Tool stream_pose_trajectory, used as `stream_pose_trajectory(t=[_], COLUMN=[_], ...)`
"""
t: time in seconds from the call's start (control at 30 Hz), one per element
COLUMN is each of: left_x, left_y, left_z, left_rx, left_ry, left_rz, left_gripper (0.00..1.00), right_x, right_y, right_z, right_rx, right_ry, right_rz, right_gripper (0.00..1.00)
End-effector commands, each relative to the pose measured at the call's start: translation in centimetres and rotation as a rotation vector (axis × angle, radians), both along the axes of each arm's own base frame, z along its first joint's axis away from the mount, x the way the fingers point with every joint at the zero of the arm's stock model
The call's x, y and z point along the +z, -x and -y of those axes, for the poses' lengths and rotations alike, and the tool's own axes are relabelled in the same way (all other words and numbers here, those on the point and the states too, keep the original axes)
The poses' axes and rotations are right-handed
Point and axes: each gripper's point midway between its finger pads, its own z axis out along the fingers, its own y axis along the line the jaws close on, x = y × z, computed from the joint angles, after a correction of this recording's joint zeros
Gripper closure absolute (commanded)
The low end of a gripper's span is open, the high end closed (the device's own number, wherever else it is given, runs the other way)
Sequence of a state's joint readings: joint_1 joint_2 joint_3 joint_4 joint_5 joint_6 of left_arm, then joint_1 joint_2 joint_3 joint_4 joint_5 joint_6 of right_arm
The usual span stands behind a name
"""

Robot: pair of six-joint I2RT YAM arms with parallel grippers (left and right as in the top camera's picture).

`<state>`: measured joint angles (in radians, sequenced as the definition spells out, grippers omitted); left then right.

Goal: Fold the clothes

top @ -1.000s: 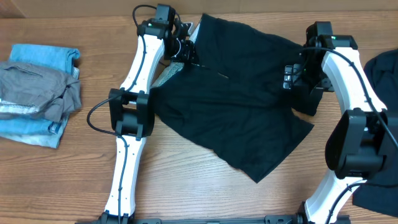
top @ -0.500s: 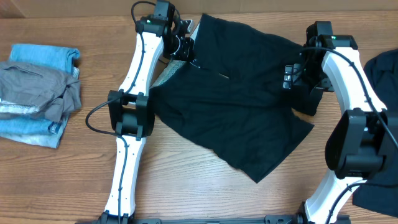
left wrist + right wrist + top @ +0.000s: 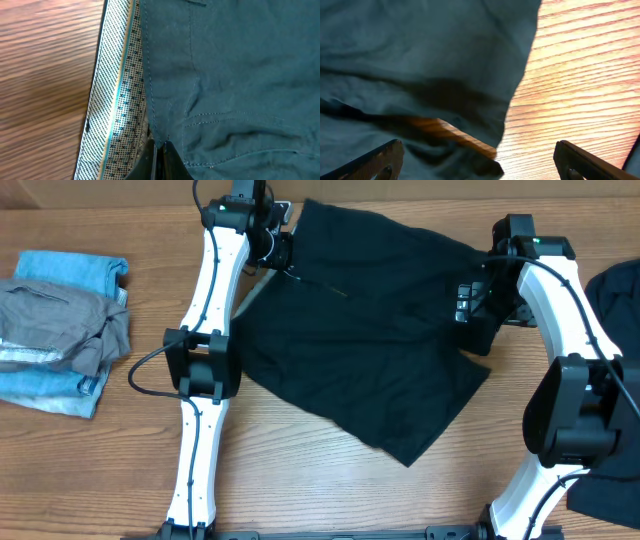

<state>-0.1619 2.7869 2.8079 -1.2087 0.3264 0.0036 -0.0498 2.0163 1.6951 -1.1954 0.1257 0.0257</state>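
On the counter (image 3: 100, 470): black shorts (image 3: 370, 350) lie spread and rumpled near the middle, between the two arms, with one corner pointing toward the near edge.
Left hand (image 3: 283, 258): at the far left corner of the shorts, fingers together and pinched on the fabric (from overhead the arm's own body hides the contact).
Left wrist view: the only view that shows the grip, with the fingers closed on dark cloth just beside the waistband lining (image 3: 117, 90). The lining is a whitish dotted strip with a teal line, and bare wood lies to its left.
Right hand (image 3: 478, 320): at the right edge of the shorts, fingers wide apart, holding nothing.
Right wrist view: one finger stands at each bottom corner, with the shorts' edge draped between them and wood on the right. Whether the tips touch the cloth I cannot tell.
Around: a pile of folded clothes (image 3: 60, 330), blue and gray, lies at the left edge, well apart from the shorts. A dark garment (image 3: 615, 290) lies at the right edge.
In the way: the right arm covers part of the dark garment and the shorts' right side from overhead.
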Motion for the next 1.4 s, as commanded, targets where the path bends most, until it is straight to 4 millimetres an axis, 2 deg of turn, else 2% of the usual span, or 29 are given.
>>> stream_pose_trajectory(t=[0.0, 0.07, 0.1, 0.17, 0.3, 0.4, 0.5, 0.6, 0.73, 0.83, 0.87, 0.93, 0.97, 1.07, 1.13, 1.2, 1.23, 1.3, 1.37], left_x=[-0.5, -0.6, -0.7, -0.8, -1.6, -2.2, -2.6, -2.8, -2.8, -2.8, -2.8, -2.8, -2.8, -2.8, -2.8, -2.8, -2.8, -2.8, -2.8], left_y=[-1.0, -1.2, -1.4, -1.3, 0.1, 2.0, 4.0, 5.8, 7.0, 7.0, 7.0, 7.0, 7.0, 7.0, 6.9, 6.9, 6.8, 6.8, 6.6], left_z=[-2.5, -4.0, -5.5, -6.7, -9.3, -9.9, -10.9, -11.6, -11.0, -10.6, -10.6, -10.7, -10.7, -11.2, -11.2, -11.3, -11.3, -11.3, -11.2], left_rx=[0.038, 0.092, 0.174, 0.222, 0.348, 0.427, 0.595, 0.68, 0.691, 0.691, 0.69, 0.673, 0.658, 0.647, 0.634, 0.633, 0.619, 0.61, 0.61], left_ry=[-0.097, -0.091, -0.09, -0.084, -0.126, -0.147, -0.182, -0.222, -0.244, -0.244, -0.245, -0.25, -0.256, -0.279, -0.281, -0.281, -0.283, -0.284, -0.281], left_rz=[0.032, 0.018, -0.004, -0.026, -0.116, -0.212, -0.312, -0.387, -0.432, -0.432, -0.432, -0.428, -0.424, -0.412, -0.41, -0.407, -0.401, -0.399, -0.394], left_gripper=[0.96, 0.96, 0.96, 0.96, 0.96, 0.96, 0.96, 0.96, 0.96, 0.96, 0.96, 0.96, 0.96, 0.96, 0.96, 0.96, 0.96, 0.96, 0.96], right_x=[0.8, 0.8, 0.8, 0.8, 0.8, 0.8, 0.8, 0.8, 0.6, -0.1, -0.8, -2.4, -3.3, -5.5, -6.2, -6.7, -6.7, -6.6, -6.6], right_y=[-0.4, -0.5, -0.5, -0.6, -0.6, -0.6, -0.6, -0.4, 1.2, 2.6, 2.8, 3.3, 3.8, 4.1, 3.9, 3.4, 3.0, 2.4, 1.9], right_z=[-0.8, -1.0, -1.1, -1.1, -1.1, -1.6, -2.0, -3.2, -3.3, -4.2, -4.2, -4.3, -4.3, -5.1, -5.1, -5.1, -5.0, -5.0, -5.0], right_rx=[0.002, 0.004, 0.005, 0.005, 0.005, 0.008, 0.017, 0.068, -0.04, -0.041, -0.042, -0.039, -0.041, -0.035, -0.026, -0.021, -0.019, 0.016, 0.067], right_ry=[-0.041, -0.052, -0.059, -0.06, -0.06, -0.088, -0.113, -0.173, -0.193, -0.243, -0.24, -0.242, -0.245, -0.285, -0.284, -0.284, -0.282, -0.278, -0.272], right_rz=[0.034, 0.035, 0.038, 0.038, 0.038, 0.04, 0.039, 0.034, -0.032, -0.084, -0.091, -0.101, -0.115, -0.103, -0.083, -0.057, -0.04, -0.014, 0.008], right_gripper=[0.0, 0.0, 0.0, 0.0, 0.0, 0.0, 0.0, 0.0, 0.0, 0.0, 0.03, 0.19, 0.24, 0.25, 0.33, 0.59, 0.75, 0.96, 0.96])
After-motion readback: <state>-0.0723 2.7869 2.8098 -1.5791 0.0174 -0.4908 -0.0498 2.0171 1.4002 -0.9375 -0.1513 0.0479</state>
